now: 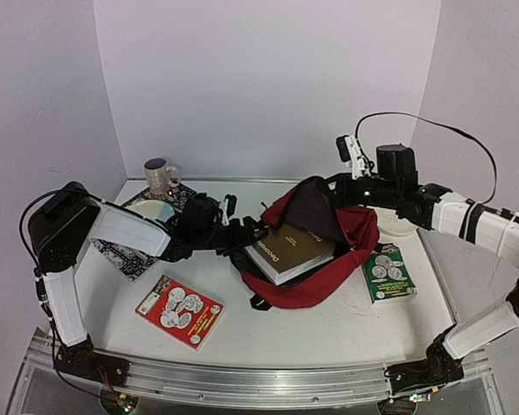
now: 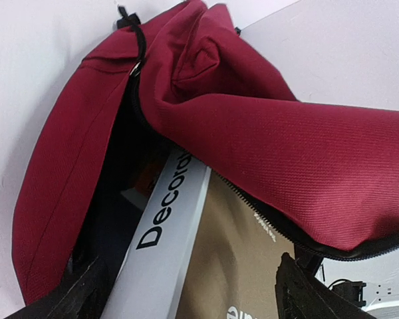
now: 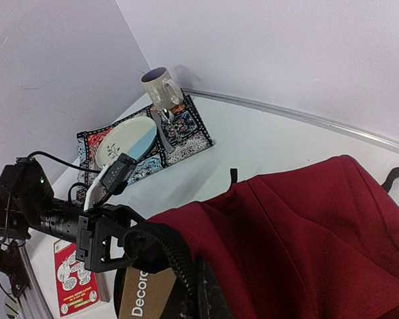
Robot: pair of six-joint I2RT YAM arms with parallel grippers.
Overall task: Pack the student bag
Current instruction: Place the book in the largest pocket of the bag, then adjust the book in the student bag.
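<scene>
Red booklet [image 1: 180, 311]: flat on the table [image 1: 329, 333], nearest the front edge, left of centre, with round coin-like pictures on its cover.
Green booklet [image 1: 387, 272]: flat on the table just beside the bag's right side, with similar round pictures.
Student bag [image 1: 329, 281]: dark red, lying in the middle of the table with its mouth turned toward the left arm. The upper flap is lifted, so the dark lining shows.
Book [image 1: 290, 251]: tan cover and pale spine lettered "Decor…". It lies partly inside the bag's mouth, with its left end sticking out.
Left gripper [image 1: 253, 230]: at the bag's mouth, by the book's protruding end. In the wrist view the jaws stand wide, one finger [image 2: 86, 292] beside the spine and the other over the cover. They do not clasp the book.
Right gripper [image 1: 331, 187]: above the bag's far side, jaws closed on the raised flap and holding it up.
Patterned mat [image 3: 193, 123]: at the far left, partly under the left arm.
Plate [image 3: 126, 143]: pale, lying on the mat.
Spoon [image 3: 165, 126]: on the mat, between the plate and the mug.
Mug [image 1: 162, 177]: upright at the mat's far corner, near the back wall.
</scene>
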